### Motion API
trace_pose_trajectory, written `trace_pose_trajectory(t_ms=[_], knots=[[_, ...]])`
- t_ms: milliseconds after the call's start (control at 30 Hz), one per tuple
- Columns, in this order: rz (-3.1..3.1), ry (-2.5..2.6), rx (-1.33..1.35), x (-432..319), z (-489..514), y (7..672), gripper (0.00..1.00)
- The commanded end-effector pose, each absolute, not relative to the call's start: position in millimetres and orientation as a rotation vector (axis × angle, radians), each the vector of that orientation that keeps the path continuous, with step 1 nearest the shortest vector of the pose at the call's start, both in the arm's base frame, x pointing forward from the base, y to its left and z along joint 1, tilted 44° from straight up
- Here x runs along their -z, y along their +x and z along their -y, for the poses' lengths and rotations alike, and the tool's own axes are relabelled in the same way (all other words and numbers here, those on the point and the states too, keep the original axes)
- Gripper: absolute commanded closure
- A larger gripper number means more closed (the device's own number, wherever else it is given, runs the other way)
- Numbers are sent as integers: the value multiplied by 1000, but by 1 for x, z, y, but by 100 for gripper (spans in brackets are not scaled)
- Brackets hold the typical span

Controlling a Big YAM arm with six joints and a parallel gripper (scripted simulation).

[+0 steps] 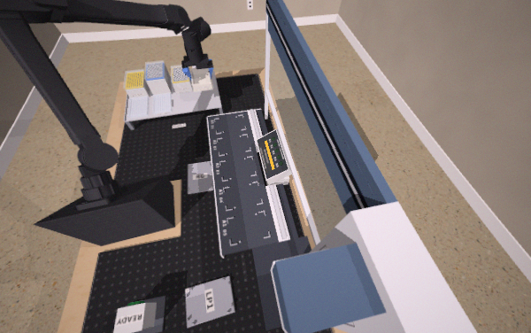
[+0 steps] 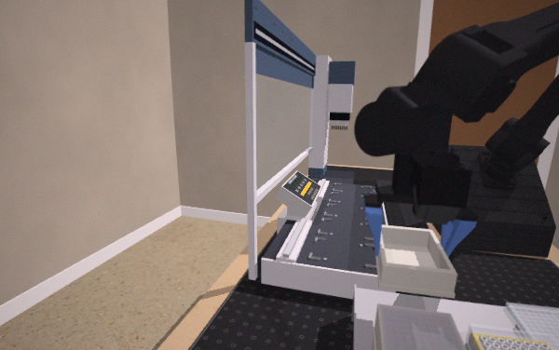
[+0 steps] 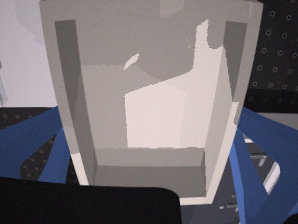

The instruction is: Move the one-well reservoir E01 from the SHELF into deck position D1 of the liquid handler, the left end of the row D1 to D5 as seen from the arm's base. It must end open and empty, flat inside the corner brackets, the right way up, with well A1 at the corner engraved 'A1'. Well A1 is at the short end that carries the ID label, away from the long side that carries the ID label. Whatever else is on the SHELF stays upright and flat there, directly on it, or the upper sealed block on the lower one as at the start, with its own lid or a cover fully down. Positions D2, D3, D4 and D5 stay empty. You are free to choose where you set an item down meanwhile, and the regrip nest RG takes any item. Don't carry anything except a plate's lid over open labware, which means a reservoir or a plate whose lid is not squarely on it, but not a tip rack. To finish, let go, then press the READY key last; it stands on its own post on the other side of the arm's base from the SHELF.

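The open reservoir E01 (image 2: 415, 262) is clamped between the widely spread blue fingers (image 2: 373, 223) of the gripper (image 2: 412, 233). It is held level, raised beside the shelf (image 1: 208, 105) near the surface's far edge.

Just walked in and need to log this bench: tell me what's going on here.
The single black arm has its gripper shut on the one-well reservoir, blue fingers on its two long sides. The reservoir is open, looks empty, and hangs roughly level at the end of the shelf nearest the liquid handler's deck. The other labware sits on the shelf. No labware shows in the deck's bracket positions.
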State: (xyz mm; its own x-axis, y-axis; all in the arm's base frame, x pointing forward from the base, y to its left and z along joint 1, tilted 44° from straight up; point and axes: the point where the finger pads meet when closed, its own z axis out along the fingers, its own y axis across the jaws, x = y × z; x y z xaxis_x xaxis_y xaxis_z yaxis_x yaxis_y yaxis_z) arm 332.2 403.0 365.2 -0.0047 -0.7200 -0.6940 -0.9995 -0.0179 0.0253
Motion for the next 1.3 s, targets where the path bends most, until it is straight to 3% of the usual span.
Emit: trace_pose_trajectory(t_ms=[0,1267], knots=[[-1701,-1743,-706,-413,-387,340,100],[-1702,-1746,-699,-451,-346,337,100]])
